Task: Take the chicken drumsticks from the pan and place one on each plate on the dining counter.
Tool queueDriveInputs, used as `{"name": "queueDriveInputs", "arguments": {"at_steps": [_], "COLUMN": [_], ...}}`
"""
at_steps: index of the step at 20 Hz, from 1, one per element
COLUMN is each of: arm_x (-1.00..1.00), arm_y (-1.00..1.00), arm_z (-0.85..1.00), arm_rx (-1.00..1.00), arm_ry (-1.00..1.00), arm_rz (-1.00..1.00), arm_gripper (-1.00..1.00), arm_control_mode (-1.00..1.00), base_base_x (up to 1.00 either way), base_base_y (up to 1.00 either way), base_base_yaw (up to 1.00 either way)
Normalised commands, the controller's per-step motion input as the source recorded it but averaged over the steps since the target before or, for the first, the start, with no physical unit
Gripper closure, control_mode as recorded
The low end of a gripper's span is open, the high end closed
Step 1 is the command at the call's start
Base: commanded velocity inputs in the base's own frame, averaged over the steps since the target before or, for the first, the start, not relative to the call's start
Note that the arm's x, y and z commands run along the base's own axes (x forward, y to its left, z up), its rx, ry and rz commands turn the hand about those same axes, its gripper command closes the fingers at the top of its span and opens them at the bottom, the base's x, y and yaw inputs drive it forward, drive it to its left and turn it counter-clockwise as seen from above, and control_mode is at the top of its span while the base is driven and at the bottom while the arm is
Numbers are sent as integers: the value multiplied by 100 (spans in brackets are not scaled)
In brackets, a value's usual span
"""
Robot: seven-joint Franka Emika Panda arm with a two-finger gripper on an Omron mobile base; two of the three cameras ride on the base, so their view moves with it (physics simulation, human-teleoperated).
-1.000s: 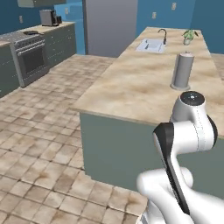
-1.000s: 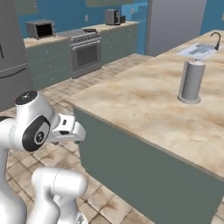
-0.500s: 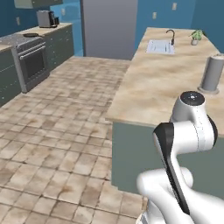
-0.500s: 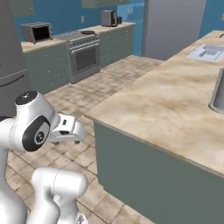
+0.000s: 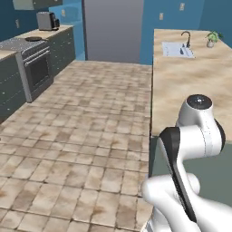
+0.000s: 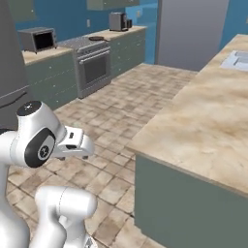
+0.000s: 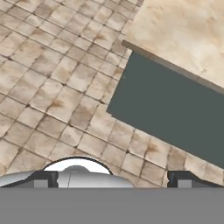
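1. You're driving between stations; keep the arm tucked and steer toward the stove (image 5: 35,59), where the pan (image 6: 96,38), a small dark disc, sits on the burner.
2. The claw (image 7: 113,178) holds nothing, its fingertips set wide apart.
3. Skirt the beige marbled worktop (image 6: 208,121), square-cornered; the floor (image 5: 90,118) is rough brown tile.
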Motion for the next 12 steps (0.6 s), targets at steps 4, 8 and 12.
{"name": "queueDriveInputs", "arguments": {"at_steps": [4, 8, 12], "arm_x": [0, 0, 0], "arm_y": [0, 0, 0], "arm_z": [0, 0, 0], "arm_rx": [0, 0, 0], "arm_ry": [0, 0, 0], "arm_rz": [0, 0, 0], "arm_gripper": [-100, -100, -100], "arm_control_mode": [100, 100, 100], "base_base_x": [81, 89, 100], "base_base_y": [100, 100, 100], "base_base_yaw": [-17, -19, -27]}}
